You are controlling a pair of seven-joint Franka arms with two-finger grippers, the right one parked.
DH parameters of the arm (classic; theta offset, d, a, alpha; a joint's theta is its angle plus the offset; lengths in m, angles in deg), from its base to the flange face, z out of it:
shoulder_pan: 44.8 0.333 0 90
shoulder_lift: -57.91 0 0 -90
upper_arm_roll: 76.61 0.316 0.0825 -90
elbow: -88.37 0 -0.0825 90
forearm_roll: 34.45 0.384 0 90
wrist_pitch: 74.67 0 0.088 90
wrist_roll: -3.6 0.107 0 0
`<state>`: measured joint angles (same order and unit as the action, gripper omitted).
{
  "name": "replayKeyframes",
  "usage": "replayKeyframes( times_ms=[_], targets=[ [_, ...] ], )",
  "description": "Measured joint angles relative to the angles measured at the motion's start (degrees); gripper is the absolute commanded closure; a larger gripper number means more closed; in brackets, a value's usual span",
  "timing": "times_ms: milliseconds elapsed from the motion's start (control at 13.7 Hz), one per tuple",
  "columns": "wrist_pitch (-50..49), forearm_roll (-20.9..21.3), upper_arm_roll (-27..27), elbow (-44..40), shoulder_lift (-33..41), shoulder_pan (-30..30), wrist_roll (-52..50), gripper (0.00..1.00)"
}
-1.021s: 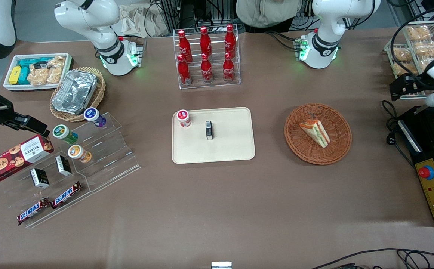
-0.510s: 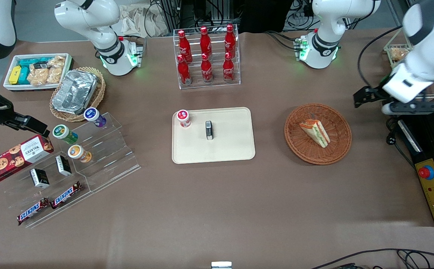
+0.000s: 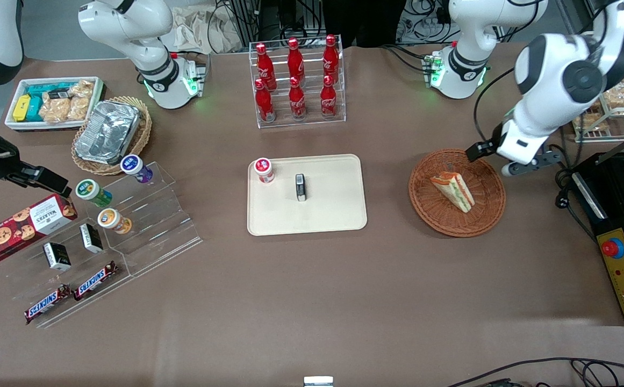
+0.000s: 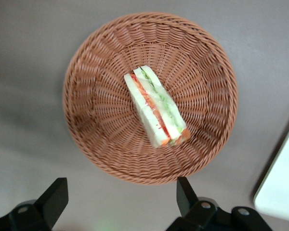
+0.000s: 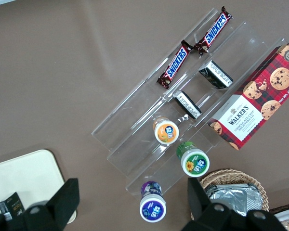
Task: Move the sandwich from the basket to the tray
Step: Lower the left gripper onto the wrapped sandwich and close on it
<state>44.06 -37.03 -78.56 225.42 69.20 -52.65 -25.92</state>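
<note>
Wrist view, sandwich [image 4: 155, 109] in basket [image 4: 96, 82], below wide-open empty claw [image 4: 120, 202].

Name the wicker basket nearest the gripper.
The reddish-brown basket holding the sandwich; the open gripper hovers above it. The tan basket holds foil.

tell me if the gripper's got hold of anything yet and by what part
Nothing is held. The gripper hangs open above the basket, and the sandwich lies untouched in the basket.
</note>
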Motion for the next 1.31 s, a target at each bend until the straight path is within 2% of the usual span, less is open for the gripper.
replayKeyframes(
  times_ms=[583, 1094, 1167, 1240, 1312],
  targets=[
    [17.37, -0.03, 0.01, 3.95, -9.13, -1.02, -8.12, 0.01],
    [23.07, -0.03, -0.11, 4.01, -12.81, -2.88, -13.59, 0.01],
    [23.53, -0.03, -0.13, 4.14, -13.39, -3.43, -13.96, 0.02],
    [23.88, -0.03, -0.14, 4.22, -13.97, -3.89, -14.22, 0.08],
    [24.15, -0.03, -0.2, 4.26, -14.44, -4.1, -14.37, 0.2]
  ],
)
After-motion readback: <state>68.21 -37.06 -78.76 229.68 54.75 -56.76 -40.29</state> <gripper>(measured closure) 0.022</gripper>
